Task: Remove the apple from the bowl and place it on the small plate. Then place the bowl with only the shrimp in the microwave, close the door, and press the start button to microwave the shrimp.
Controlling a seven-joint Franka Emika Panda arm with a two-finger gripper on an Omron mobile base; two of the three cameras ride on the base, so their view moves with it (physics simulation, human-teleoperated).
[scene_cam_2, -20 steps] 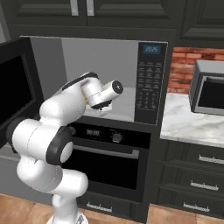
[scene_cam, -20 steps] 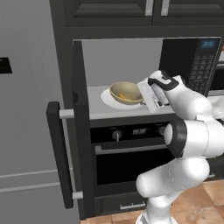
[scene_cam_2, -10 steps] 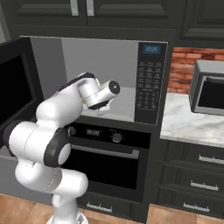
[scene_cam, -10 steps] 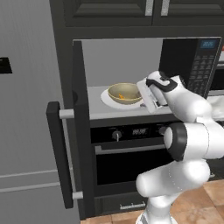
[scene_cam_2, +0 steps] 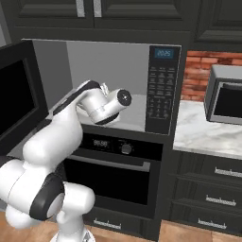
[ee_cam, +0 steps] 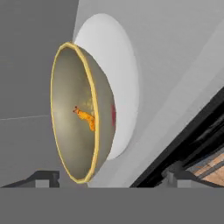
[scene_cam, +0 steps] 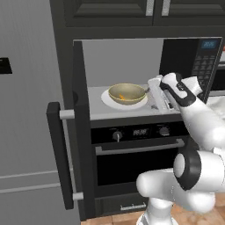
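**Q:** What could go wrong from here, and why?

**A:** The bowl [scene_cam: 127, 93] sits on the white round tray [scene_cam: 108, 99] inside the microwave [scene_cam: 132, 83], holding the shrimp [ee_cam: 85, 118] and no apple. The hand hangs just right of the bowl, at the mouth of the cavity. The door [scene_cam: 79, 127] stands wide open to the left, its bar handle [scene_cam: 59, 160] facing the room. The likely risk lies in the way out — a careless sweep of the wrist could clip the bowl's rim and slide it off centre. A bowl pushed toward the front edge might then foul the door as it shuts. The reach across to the handle is also long, so the elbow could brush the keypad panel [scene_cam: 206, 66].

**Q:** How do the fingers stand?

**A:** In the hand view the two dark fingers [ee_cam: 43, 177] sit well apart — released, with nothing between them. They touch neither bowl nor tray, and the bowl lies just ahead.
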